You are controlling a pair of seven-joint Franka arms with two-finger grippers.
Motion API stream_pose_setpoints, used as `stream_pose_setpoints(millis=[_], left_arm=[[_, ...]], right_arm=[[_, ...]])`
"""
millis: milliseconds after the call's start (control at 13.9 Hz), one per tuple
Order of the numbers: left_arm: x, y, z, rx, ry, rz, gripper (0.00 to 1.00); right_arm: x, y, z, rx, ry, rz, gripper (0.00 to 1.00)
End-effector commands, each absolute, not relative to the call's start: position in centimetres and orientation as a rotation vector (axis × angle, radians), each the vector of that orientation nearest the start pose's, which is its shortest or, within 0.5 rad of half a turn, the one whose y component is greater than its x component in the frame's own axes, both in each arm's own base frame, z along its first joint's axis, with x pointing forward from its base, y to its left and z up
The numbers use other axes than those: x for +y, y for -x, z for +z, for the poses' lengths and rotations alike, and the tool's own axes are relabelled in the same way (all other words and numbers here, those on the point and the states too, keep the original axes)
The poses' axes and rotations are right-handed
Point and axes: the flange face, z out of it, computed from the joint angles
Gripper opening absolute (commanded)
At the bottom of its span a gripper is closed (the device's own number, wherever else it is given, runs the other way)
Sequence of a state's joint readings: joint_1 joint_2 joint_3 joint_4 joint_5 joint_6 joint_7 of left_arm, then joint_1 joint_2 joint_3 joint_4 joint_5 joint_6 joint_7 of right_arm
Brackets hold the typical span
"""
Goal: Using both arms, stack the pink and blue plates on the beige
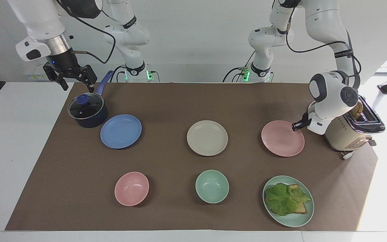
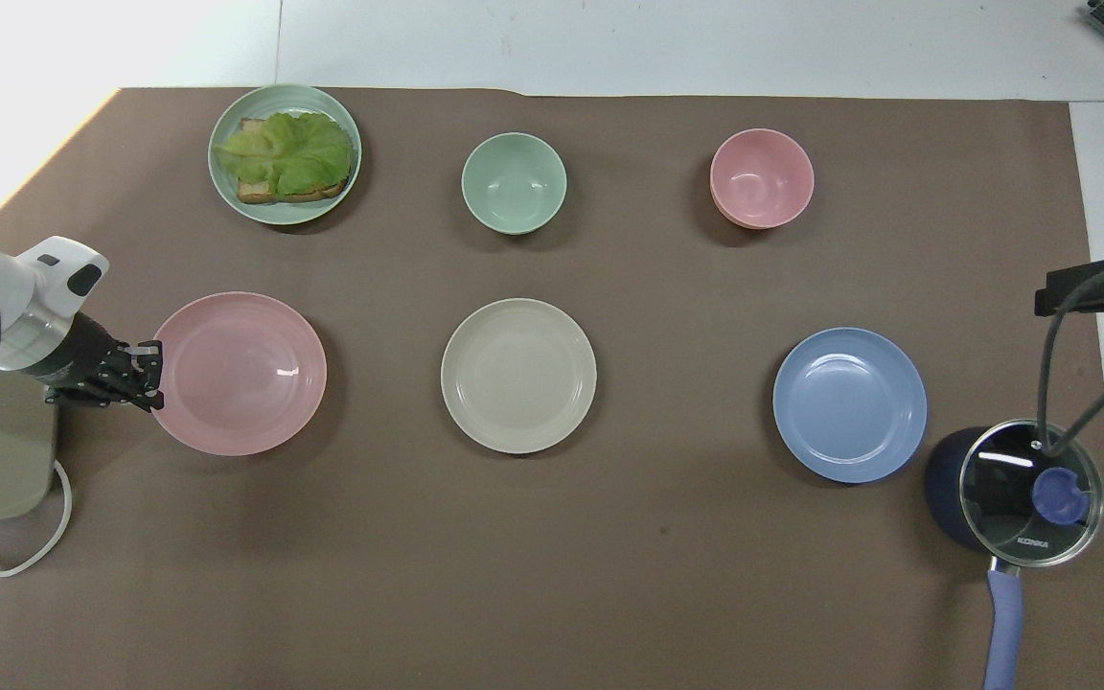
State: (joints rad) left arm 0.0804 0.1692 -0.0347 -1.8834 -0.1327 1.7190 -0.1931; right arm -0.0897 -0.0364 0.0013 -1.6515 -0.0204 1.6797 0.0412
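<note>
Both left gripper (image 1: pixel 297 126) fingers pinch the pink plate's (image 1: pixel 282 138) rim.

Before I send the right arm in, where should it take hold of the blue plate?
Probably by the rim. The blue plate lies flat and shallow, so only its raised edge gives the fingers something to close on. Come down on the edge nearest the robots, keeping clear of the lidded pot touching or almost touching its rim at the right arm's end. The right gripper hangs open above that pot.
</note>
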Motion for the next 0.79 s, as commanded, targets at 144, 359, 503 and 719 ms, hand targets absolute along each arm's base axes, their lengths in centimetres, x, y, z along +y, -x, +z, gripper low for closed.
stream_pose_setpoints(millis=[144, 359, 503, 719], left_arm=[[-9.5, -56.2, 42.3, -0.534, 3.137, 0.577, 0.0], [-16.8, -54.9, 42.1, -0.536, 3.204, 0.497, 0.0], [-21.5, -53.8, 41.1, -0.521, 3.223, 0.468, 0.0], [-26.4, -52.0, 38.1, -0.464, 3.286, 0.401, 0.0]], right_arm=[[-6.4, -54.8, 53.4, 0.128, 3.154, -0.071, 1.0], [-6.8, -54.7, 47.9, 0.092, 3.154, -0.042, 1.0], [-7.2, -54.1, 44.6, 0.074, 3.152, -0.025, 1.0], [-7.5, -53.6, 41.6, 0.071, 3.149, 0.011, 0.96]])
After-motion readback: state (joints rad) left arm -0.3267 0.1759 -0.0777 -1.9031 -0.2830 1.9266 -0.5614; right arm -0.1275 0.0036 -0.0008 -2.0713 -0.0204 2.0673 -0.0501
